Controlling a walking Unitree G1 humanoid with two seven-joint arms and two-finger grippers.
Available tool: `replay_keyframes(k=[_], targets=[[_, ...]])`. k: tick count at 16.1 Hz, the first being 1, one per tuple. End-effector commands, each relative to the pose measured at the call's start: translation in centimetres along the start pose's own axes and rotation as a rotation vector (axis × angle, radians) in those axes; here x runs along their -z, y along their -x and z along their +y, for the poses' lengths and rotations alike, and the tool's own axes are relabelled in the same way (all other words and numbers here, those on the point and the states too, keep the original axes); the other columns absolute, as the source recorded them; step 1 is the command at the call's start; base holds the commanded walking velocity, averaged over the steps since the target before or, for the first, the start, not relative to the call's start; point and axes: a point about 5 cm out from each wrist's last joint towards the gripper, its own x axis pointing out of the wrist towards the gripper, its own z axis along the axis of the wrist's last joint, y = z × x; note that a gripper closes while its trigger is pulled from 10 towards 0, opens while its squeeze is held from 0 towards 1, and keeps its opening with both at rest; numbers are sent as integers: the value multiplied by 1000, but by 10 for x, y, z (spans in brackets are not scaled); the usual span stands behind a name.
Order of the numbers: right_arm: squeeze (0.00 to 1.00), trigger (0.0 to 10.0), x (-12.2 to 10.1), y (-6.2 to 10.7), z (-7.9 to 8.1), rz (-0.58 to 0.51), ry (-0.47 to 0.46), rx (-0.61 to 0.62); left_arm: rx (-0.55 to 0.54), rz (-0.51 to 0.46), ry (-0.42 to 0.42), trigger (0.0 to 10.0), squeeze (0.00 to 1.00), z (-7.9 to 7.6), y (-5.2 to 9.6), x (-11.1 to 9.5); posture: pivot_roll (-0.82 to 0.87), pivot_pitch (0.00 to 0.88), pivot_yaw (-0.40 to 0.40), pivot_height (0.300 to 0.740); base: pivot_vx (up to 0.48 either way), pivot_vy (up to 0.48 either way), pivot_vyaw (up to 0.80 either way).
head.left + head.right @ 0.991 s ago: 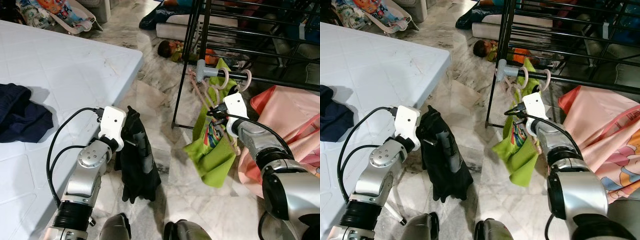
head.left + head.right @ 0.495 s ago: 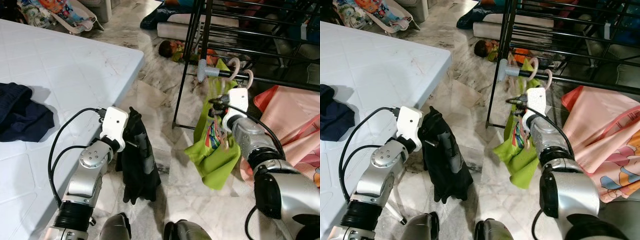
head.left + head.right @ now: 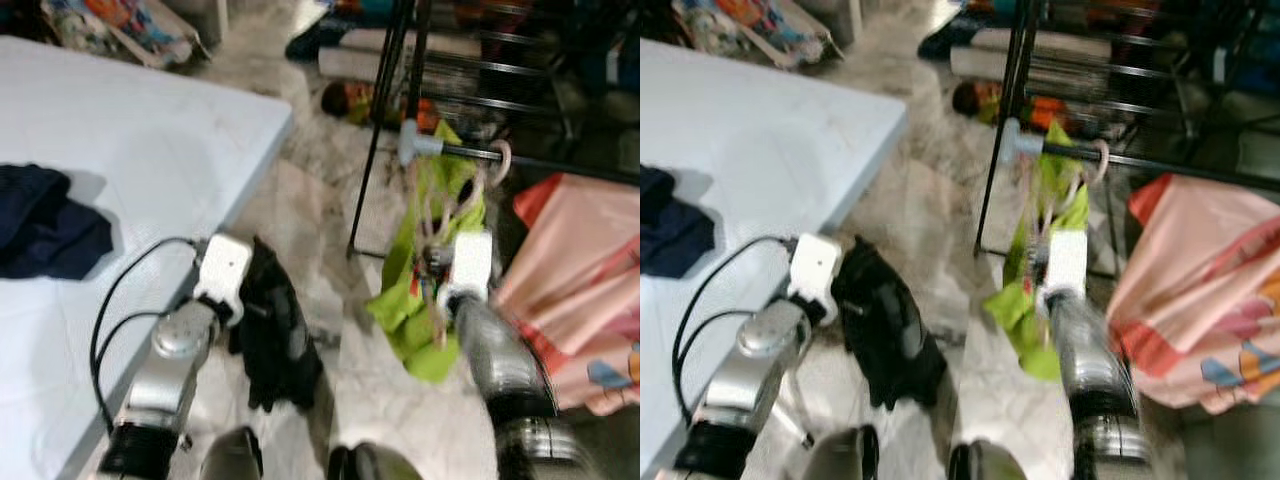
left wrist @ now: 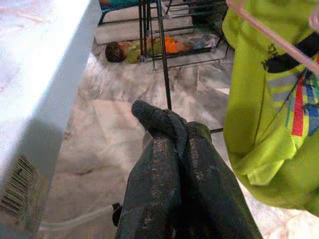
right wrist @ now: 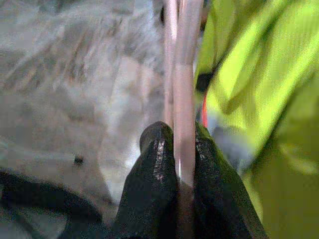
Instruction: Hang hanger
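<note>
Right wrist view gives you the clearest look at the task's thing: the pink hanger [image 5: 182, 74] runs straight up between the right gripper [image 5: 178, 164], whose jaws are pinching its thin bar from both sides. From the head views, which are blurred, you see that hanger empty in front of a lime-green shirt [image 3: 430, 300], and its hook appears to sit below the black rail [image 3: 520, 158] of the drying rack, near the rail's grey end cap [image 3: 408, 142]. Your right arm reaches forward, its white wrist housing just below the hanger's neck, pressed against the green fabric.

Your left gripper [image 4: 172, 144] is low beside the table, jaws closed on a black garment that hangs from them. In its wrist view the green shirt hangs close beside it, with a colourful striped print showing on the front.

A pale table [image 3: 120, 150] fills your left side, with a dark navy garment [image 3: 45, 225] lying on it. A pink printed cloth [image 3: 580, 290] is heaped to your right. On the marble floor [image 4: 99, 124] beyond the rack's black legs lies a small doll [image 4: 124, 50] in green and orange.
</note>
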Motion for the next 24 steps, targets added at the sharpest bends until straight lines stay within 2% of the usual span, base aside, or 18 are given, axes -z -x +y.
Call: replay_keyframes(k=[1, 4, 11, 13, 24], targets=[[0, 10000, -3, 9, 2, -5, 11, 9, 8, -31, -19, 10000, 0, -3, 0, -4, -24, 60, -33, 740, 0, 0, 0], [0, 10000, 13, 33, 3, 57, 5, 54, 3, -29, -17, 10000, 0, -8, -1, -3, -32, 74, -35, 740, 0, 0, 0], [0, 10000, -4, 24, 0, 61, -18, 64, -1, -35, -32, 10000, 0, -8, -1, -5, -21, 91, -41, 740, 0, 0, 0], [0, 10000, -2, 25, 2, 86, -65, 79, -12, -37, -35, 10000, 0, -6, -1, -5, -19, 90, -40, 740, -268, 0, 0], [0, 10000, -3, 23, 9, 105, -75, 67, -11, -43, -43, 10000, 0, -6, -4, -7, -20, 93, -38, 740, -264, 0, 0]])
